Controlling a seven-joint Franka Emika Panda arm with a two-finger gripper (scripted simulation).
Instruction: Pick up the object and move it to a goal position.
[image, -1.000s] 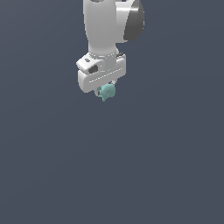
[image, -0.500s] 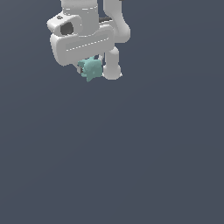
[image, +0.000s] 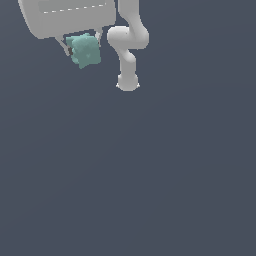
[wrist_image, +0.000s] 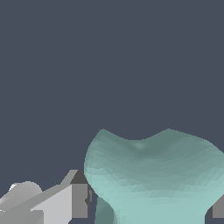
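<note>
The object (image: 85, 50) is a teal, lumpy block hanging just under the wide white hand at the exterior view's upper left. My gripper (image: 82, 46) is shut on it, one thin finger showing on each side of the block. The hand is partly cut off by the picture's upper edge. In the wrist view the object (wrist_image: 153, 175) fills much of the picture, wedged between a grey finger (wrist_image: 78, 197) on one side and a sliver of the other finger at the picture's edge.
The white arm (image: 127, 45) bends down behind the hand to its base (image: 127, 84) on the plain dark grey floor (image: 150, 175). Nothing else is visible in either view.
The hand with the object in it has moved toward the exterior view's upper left and looks much larger, as if nearer the camera. The arm's base has come into view.
</note>
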